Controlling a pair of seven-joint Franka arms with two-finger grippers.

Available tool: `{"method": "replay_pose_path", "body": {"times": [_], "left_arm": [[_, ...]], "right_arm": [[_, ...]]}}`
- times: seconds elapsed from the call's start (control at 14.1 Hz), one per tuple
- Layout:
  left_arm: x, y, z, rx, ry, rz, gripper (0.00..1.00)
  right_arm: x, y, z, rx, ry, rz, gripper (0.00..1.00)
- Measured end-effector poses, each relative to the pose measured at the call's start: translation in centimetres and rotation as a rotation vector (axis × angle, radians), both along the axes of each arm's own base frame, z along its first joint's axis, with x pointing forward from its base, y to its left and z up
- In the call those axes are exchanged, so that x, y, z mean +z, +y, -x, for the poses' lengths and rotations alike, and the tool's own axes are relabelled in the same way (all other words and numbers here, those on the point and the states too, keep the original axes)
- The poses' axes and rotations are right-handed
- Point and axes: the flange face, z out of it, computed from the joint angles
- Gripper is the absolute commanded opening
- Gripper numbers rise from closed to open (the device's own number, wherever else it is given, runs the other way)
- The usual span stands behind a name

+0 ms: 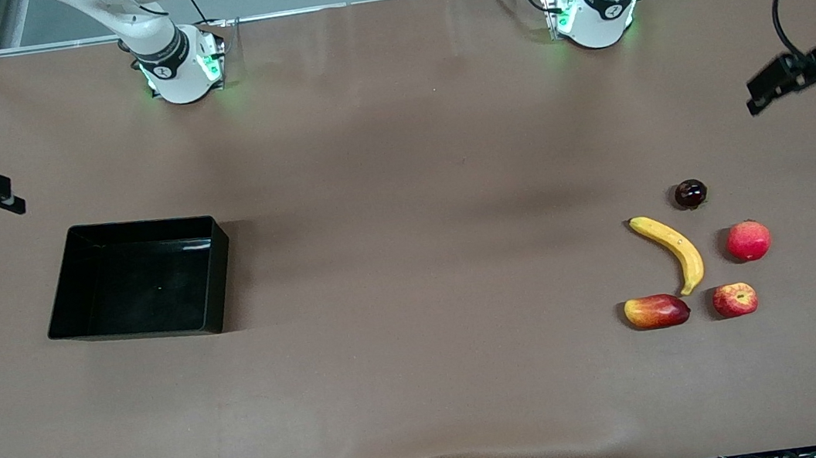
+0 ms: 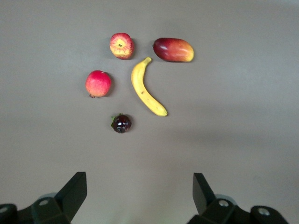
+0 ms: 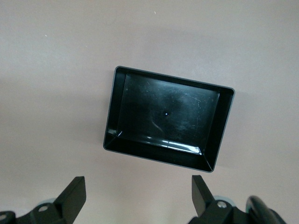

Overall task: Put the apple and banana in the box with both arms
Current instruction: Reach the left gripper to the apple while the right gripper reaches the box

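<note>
Fruit (image 1: 735, 299) untouched—both tools (image 2: 139, 193) seemingly spread, black box (image 1: 66, 294) empty.

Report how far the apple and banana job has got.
Nothing is done: the shallow black plastic box is empty. Nothing is in hand: the left gripper hangs open over bare table by the fruit, the right gripper open by the box. Left: the small red-yellow apple and curved yellow banana lie at the left arm's end.
</note>
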Motion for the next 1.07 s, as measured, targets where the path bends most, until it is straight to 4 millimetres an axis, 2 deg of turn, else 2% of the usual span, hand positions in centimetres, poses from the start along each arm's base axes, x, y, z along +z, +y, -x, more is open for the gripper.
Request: {"method": "replay_pose_path", "body": {"times": [0.14, 0.28, 0.43, 0.71, 0.85, 1.07], "left_arm": [[-3.6, 1.8, -2.9, 0.011, -0.006, -0.041, 1.00], [-7.6, 2.5, -5.9, 0.004, -0.033, -0.052, 1.00], [-11.5, 2.9, -8.4, -0.002, -0.062, -0.044, 1.00], [-22.2, 5.9, -13.1, -0.001, -0.090, -0.042, 1.00], [-27.4, 7.1, -15.2, -0.027, -0.082, -0.036, 1.00], [-32.7, 7.8, -17.2, -0.040, -0.099, -0.017, 1.00]], "right_arm": [[-2.8, -0.8, -1.1, -0.010, 0.050, -0.008, 1.00], [-6.1, -1.9, -2.4, -0.014, 0.094, -0.009, 1.00], [-8.2, -3.7, -3.3, -0.024, 0.107, 0.024, 1.00], [-15.2, -9.0, -6.0, -0.059, 0.107, 0.092, 1.00], [-18.5, -9.9, -7.1, -0.041, 0.116, 0.142, 1.00], [-21.6, -10.9, -7.9, -0.003, 0.119, 0.143, 1.00]]}}
